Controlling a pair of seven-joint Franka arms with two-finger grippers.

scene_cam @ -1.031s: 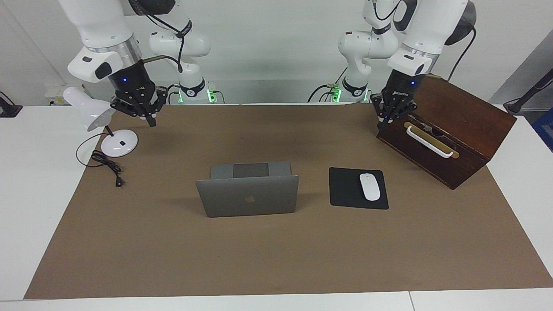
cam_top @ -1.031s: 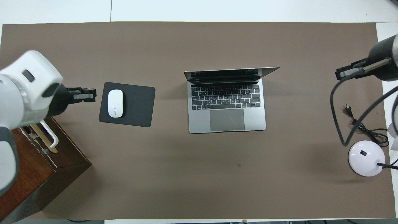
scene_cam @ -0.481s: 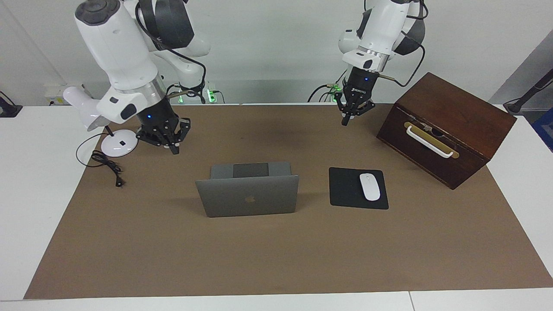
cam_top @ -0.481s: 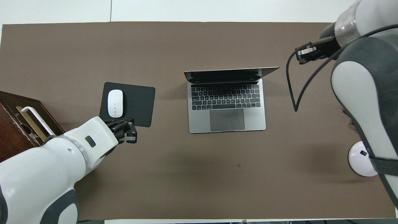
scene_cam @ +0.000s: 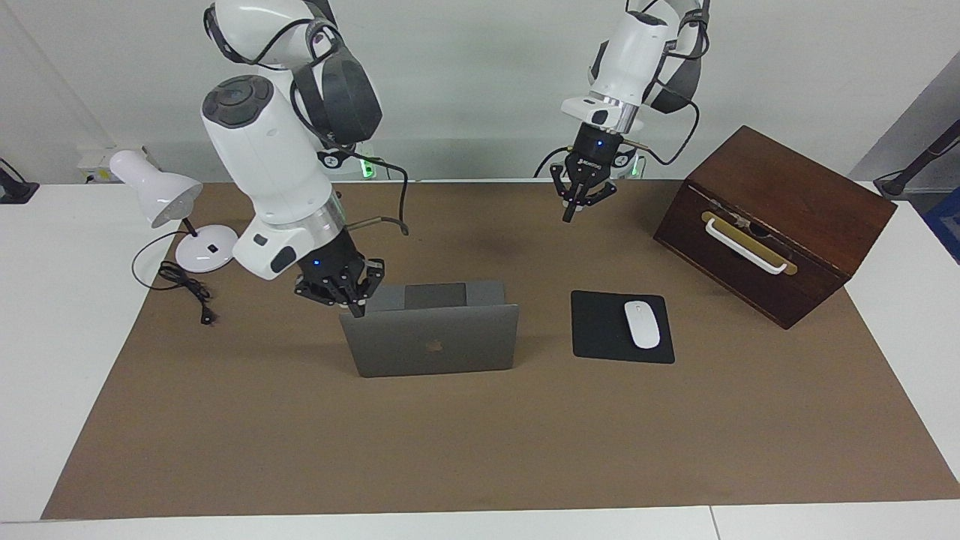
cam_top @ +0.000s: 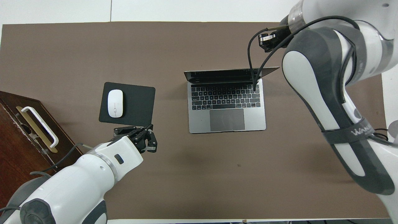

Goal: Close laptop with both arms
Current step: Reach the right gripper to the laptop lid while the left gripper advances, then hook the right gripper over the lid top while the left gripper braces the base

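White mouse (scene_cam: 642,324) on black mouse pad (scene_cam: 600,330) centre-right; wooden box (scene_cam: 787,217) upper right; white desk lamp (scene_cam: 161,199) upper left.

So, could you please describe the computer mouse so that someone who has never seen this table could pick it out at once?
Start at the dark wooden box at the left arm's end of the brown mat. Between it and the open laptop lies a black mouse pad. The mouse rests on that pad, on the box's side: a small, smooth white oval, the only white thing there.
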